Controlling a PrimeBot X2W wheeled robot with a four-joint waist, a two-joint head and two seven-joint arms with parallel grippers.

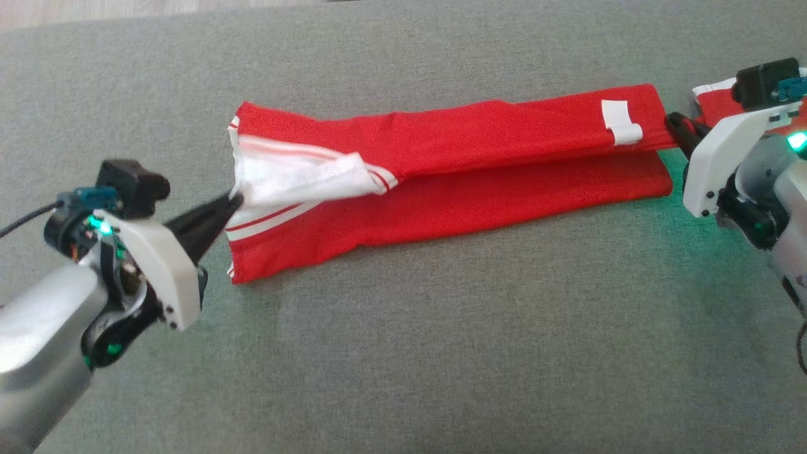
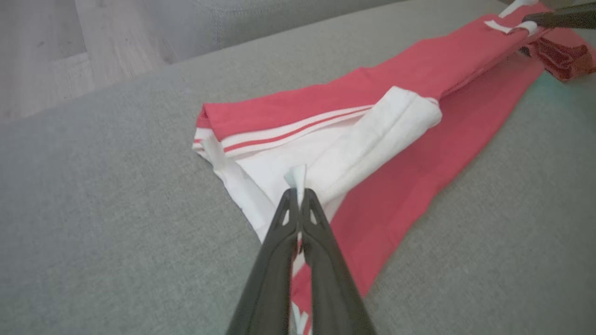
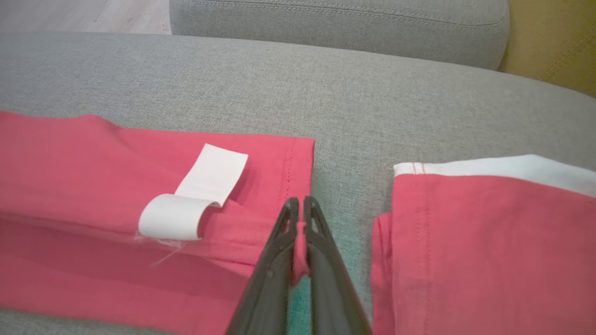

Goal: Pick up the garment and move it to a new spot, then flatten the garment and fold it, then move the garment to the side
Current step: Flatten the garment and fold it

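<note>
The garment [image 1: 479, 151] is red with white trim and lies as a long folded band across the grey cushion [image 1: 403, 353]. My left gripper [image 1: 234, 200] is shut on its white collar end, and in the left wrist view a white fold [image 2: 296, 177] pokes out above the left gripper [image 2: 298, 197]. My right gripper [image 1: 673, 120] is shut on the red hem at the other end; in the right wrist view red cloth [image 3: 260, 232] is pinched in the right gripper [image 3: 298, 209]. The upper layer is lifted between the two grips above the lower layer [image 1: 536, 195]. A white label [image 3: 195, 195] sits near the hem.
A second red piece with a white edge [image 3: 489, 242] lies just right of the held hem, under my right wrist [image 1: 744, 157]. A back cushion [image 3: 335, 28] bounds the far side, with wooden floor [image 2: 60, 56] beyond. Bare grey fabric spreads toward the near edge.
</note>
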